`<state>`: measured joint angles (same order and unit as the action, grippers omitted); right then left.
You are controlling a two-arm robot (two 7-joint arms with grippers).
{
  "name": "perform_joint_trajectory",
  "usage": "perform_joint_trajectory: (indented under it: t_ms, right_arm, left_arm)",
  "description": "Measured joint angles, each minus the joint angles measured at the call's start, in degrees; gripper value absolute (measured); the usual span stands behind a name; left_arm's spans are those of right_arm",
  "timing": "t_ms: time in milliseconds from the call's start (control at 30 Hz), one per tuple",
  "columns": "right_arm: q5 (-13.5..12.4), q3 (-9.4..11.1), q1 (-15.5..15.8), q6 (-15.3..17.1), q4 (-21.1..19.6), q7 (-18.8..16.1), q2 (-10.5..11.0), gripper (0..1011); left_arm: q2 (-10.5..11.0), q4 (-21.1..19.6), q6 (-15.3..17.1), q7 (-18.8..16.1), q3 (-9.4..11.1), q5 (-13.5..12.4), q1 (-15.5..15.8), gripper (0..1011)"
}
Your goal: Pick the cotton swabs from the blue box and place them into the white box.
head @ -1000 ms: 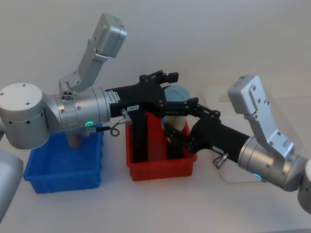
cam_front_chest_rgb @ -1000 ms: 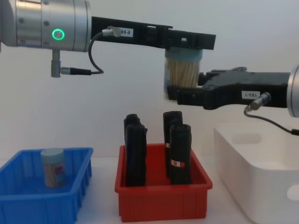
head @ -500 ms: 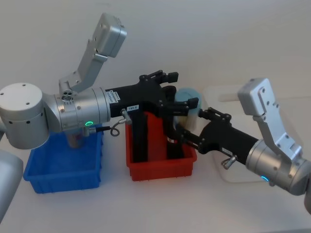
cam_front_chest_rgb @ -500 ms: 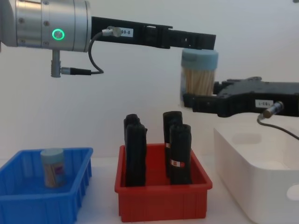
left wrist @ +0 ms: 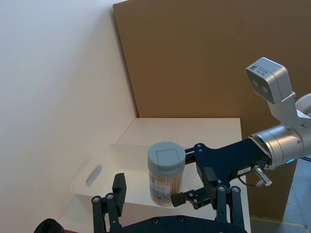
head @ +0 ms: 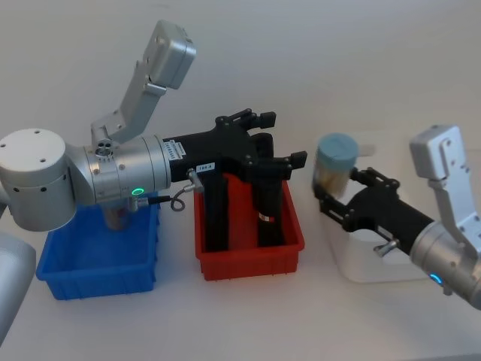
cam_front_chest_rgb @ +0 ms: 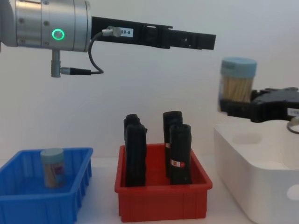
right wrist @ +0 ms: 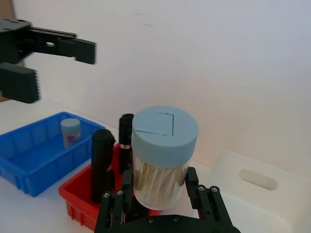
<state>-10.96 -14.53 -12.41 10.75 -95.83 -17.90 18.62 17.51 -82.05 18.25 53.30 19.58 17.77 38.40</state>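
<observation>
Over the left end of the white box [cam_front_chest_rgb: 261, 177], a cotton swab jar [cam_front_chest_rgb: 238, 80] hangs upright in the air, pale blue lid up, beige sticks packed inside. The right gripper [cam_front_chest_rgb: 233, 106] clamps its lower half, fingers tight on both sides. A second jar [cam_front_chest_rgb: 52, 167] stands upright in the blue box [cam_front_chest_rgb: 28, 198], at the far left of the table [head: 248, 323]. Between the two boxes is the red bin [cam_front_chest_rgb: 163, 203] with four upright black cylinders [cam_front_chest_rgb: 180, 154]. The left gripper [head: 279, 140] hovers above the red bin, fingers spread wide and holding nothing.

The table is plain white and the wall [cam_front_chest_rgb: 140, 88] behind it is white. A brown board [left wrist: 218, 58] stands at the far side of the room in the left wrist view.

Writing:
- The cylinders have red-and-white label bands, too small to read.
- The second jar has a reddish label, unreadable.
- The left arm has a small white tag [cam_front_chest_rgb: 126, 31], with digits I can't read surely.
- A green ring light [cam_front_chest_rgb: 58, 34] glows on the left arm.
</observation>
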Motion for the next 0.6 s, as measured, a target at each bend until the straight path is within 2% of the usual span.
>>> perform_joint_trajectory:
  t_ms: [600]
  right_arm:
    - [-4.07,3.35,2.07,-1.89,3.77,11.6,1.71,656]
  left_arm:
    - [0.0,0.0,0.0,0.0,0.0,0.0,0.0,1004]
